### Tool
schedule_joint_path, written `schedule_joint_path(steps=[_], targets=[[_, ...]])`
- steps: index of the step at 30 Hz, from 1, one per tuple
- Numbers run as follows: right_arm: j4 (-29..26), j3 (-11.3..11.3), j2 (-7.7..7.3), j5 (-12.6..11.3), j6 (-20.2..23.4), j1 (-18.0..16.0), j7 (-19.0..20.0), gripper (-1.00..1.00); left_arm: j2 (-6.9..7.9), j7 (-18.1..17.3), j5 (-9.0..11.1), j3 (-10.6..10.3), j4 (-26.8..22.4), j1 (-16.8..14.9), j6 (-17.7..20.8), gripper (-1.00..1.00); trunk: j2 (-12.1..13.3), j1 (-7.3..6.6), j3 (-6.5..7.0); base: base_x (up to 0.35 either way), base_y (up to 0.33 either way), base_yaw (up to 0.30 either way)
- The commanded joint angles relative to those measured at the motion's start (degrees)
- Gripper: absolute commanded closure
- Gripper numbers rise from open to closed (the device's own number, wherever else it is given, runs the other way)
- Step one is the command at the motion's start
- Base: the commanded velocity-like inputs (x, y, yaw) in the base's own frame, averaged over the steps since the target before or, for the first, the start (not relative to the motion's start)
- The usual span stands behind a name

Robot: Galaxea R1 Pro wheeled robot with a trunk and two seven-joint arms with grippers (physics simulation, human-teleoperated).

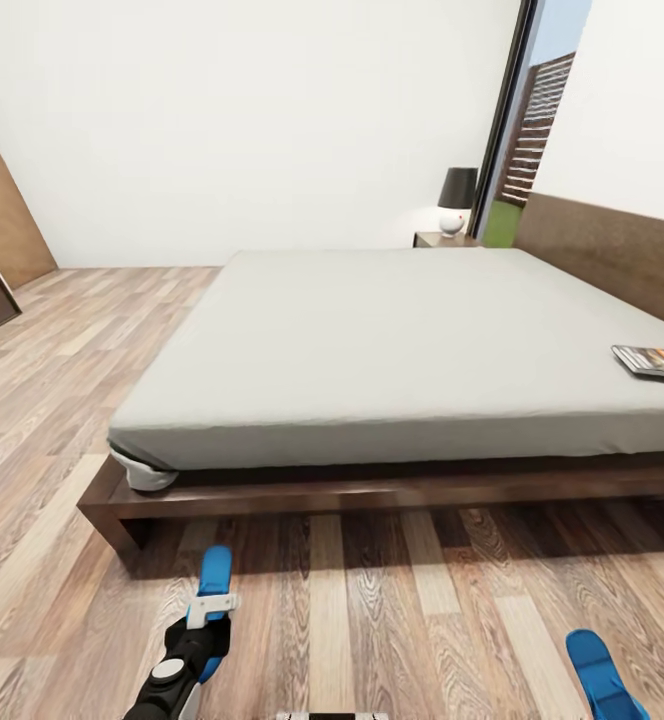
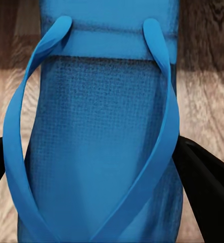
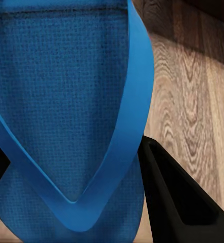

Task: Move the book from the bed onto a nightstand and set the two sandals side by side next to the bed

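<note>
Sandals first: my left gripper [image 1: 204,612] is clamped on one blue sandal [image 1: 213,582] over the floor by the bed [image 1: 392,340]. Right fingers [image 3: 177,202] pinch the other sandal [image 1: 600,675]. Book [image 1: 655,361] sits on the mattress. Drop them unevenly and they'll land crooked, well apart.

Even, bright daylight fills the head view, coming from the tall dark-framed window [image 1: 532,120] at the far right. The large pale grey mattress [image 1: 392,340] is softly lit without glare. A dark shadow lies under the dark brown wooden bed frame [image 1: 372,495] on the brown wood-plank floor [image 1: 372,600]. Straight lines slant near the edges. Both wrist views are dimmer, close and slightly soft.
</note>
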Motion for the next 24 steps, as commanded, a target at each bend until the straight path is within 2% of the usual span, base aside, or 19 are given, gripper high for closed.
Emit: schedule_joint_path(steps=[1,5,13,16,24], targets=[[0.0,-0.4,-0.04,0.1,-0.3,0.0,0.3,1.00,0.03,0.4,0.2,-0.2,-0.2,-0.1,0.4,1.00,0.0,0.01,-0.28,0.000,0.000,0.000],[-0.1,-0.4,-0.05,0.1,-0.7,0.0,0.1,1.00,0.01,0.5,0.3,-0.2,-0.3,-0.3,1.1,1.00,-0.1,0.12,-1.16,0.000,0.000,0.000],[-0.1,-0.4,0.16,0.2,-2.7,0.0,-2.6,1.00,-0.30,0.4,0.3,-0.2,-2.9,-0.8,6.1,1.00,-0.2,0.32,-2.93,0.000,0.000,0.000],[-0.1,-0.3,0.23,0.2,-2.9,0.0,-3.2,1.00,-0.86,0.4,0.3,-0.2,-3.3,-1.5,7.7,1.00,-0.2,0.40,-3.60,0.000,0.000,0.000],[-0.1,-0.4,0.26,0.2,-3.1,0.0,-3.4,1.00,-1.37,0.5,0.1,-0.2,-3.4,-3.7,8.5,1.00,-0.3,0.61,-5.37,0.000,0.000,0.000]])
